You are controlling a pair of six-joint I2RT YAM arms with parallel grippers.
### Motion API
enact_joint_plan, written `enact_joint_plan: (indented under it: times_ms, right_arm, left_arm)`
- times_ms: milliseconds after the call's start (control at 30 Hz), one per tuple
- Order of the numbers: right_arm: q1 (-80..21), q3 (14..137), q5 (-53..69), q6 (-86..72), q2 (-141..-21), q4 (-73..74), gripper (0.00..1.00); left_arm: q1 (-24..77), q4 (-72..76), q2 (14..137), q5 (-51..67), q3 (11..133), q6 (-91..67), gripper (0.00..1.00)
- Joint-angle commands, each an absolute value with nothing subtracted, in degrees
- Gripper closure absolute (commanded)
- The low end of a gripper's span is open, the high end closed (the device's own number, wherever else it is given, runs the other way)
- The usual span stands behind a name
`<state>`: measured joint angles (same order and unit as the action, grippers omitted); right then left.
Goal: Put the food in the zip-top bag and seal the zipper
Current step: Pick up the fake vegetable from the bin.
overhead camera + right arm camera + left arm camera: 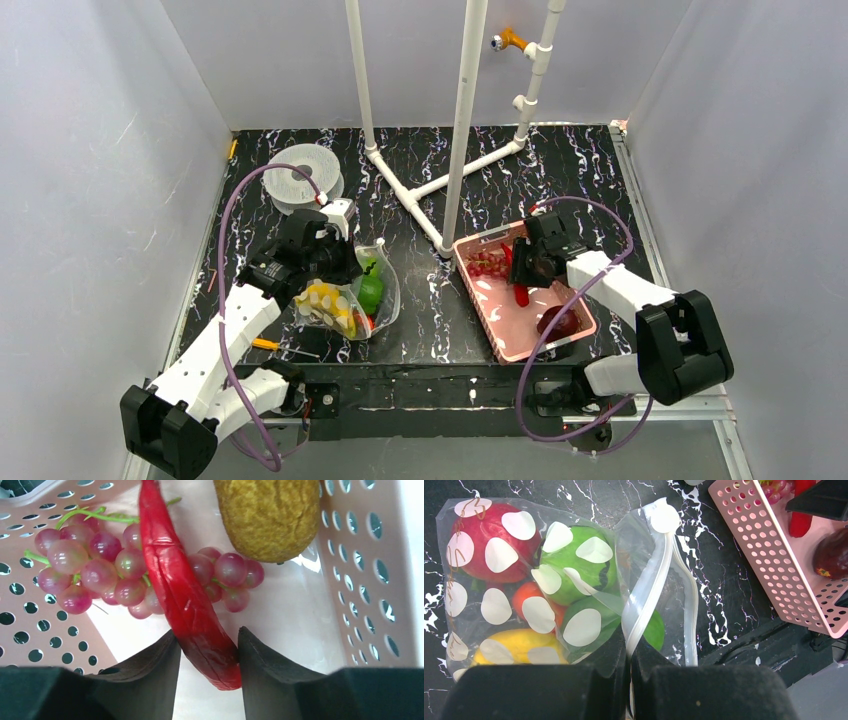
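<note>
Left tool [629, 651] first: fingers pressed together, pinching the zipper [647, 587] at the mouth edge of the zip-top bag [634, 545]. From the pinch the pale strip runs straight ahead, twisting as it goes. The bag lies on the table [729, 600] ahead and to the left of the fingers, and it's well stocked: yellow banana [514, 642] nearest, an orange piece [521, 596] beyond it, green pieces [584, 572] at the middle, and a red tomato [484, 540] at the far left corner.

Over to the right tool [209, 647], down inside the pink basket [360, 580]: its fingers are closing on the lower end of the red chilli [185, 595], one on each side. The chilli stretches ahead across a bunch of grapes [95, 565]. Ahead and to the right sits a brownish-yellow fruit [270, 515], just touching the grapes.
</note>
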<state>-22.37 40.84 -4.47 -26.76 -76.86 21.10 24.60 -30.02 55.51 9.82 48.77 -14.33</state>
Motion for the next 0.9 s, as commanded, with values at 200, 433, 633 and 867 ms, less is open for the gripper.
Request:
enact_joint_plan:
  times_ms: [200, 433, 633, 867]
  right_arm:
    - [-23.28, 42.38, -5.14, -25.77, -70.76, 22.93, 0.79]
    - [-23.62, 42.69, -2.91, -25.89, -65.39, 25.55, 0.93]
    - [-24.16, 41.91, 2.93, -25.61, -57.79, 26.73, 0.99]
    - [-24.53, 42.44, 11.16, -25.78, -55.01, 25.68, 0.99]
  left_arm:
    - [24.61, -30.32, 54.74, 9.12, 49.27, -13.65, 1.00]
    - [24.61, -30.33, 54.43, 9.01, 49.22, -13.71, 1.00]
    - [24.61, -30.17, 54.43, 9.26, 49.28, -13.71, 1.00]
    - [24.61, -30.14, 54.14, 9.29, 49.14, -13.80, 1.00]
